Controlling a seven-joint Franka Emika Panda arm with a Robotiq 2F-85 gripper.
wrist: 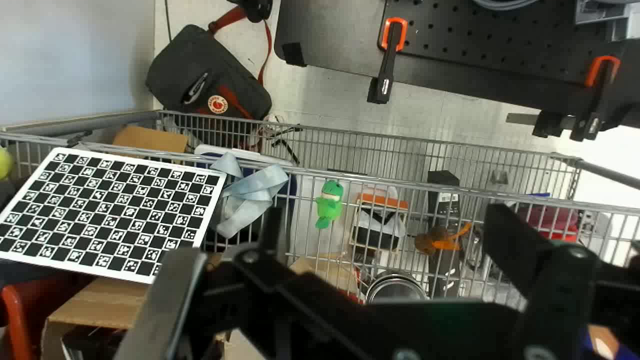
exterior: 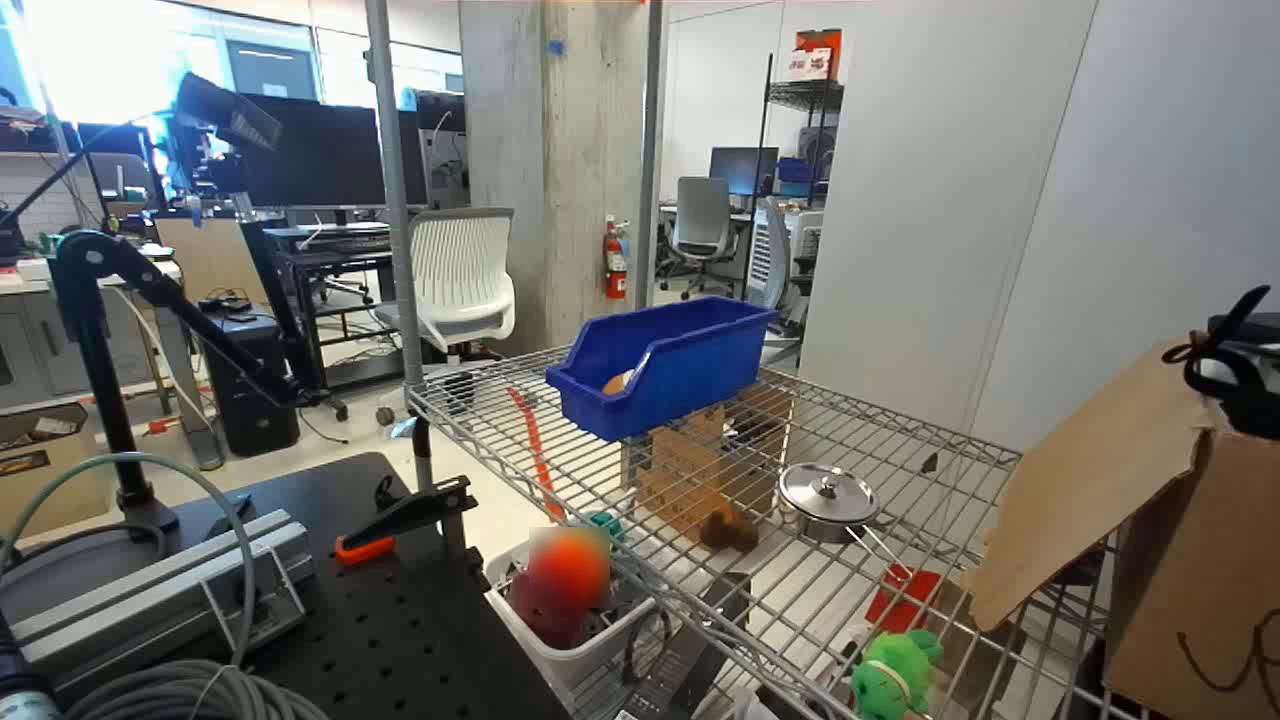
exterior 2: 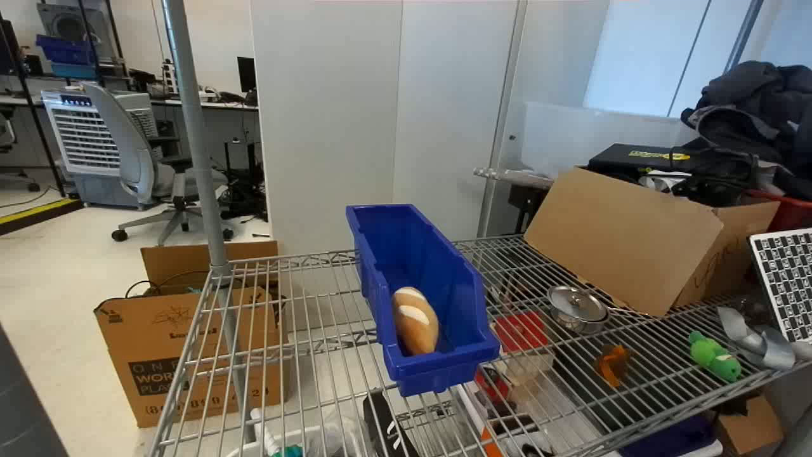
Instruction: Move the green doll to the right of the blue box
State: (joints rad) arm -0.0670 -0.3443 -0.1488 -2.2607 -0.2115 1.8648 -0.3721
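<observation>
Black two-fingered gripper (wrist: 384, 216) stands wide; well beyond its fingers, though framed between them, a bright-green plush doll (wrist: 329, 205) lies on grey metal-wire shelving (wrist: 410, 185).

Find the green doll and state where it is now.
In an exterior view, the green doll lies on the wire shelf at the picture's right, just left of the silvery ribbon.

The black two-fingered gripper (wrist: 384, 220) spans the lower part of the wrist view, its tips pointing toward the top of that view. Its dark, angular fingers (wrist: 522, 255) stand wide apart, a broad gap between them. A black linkage bar (wrist: 320, 305) slants from beside the left-hand finger toward the bottom edge.
</observation>
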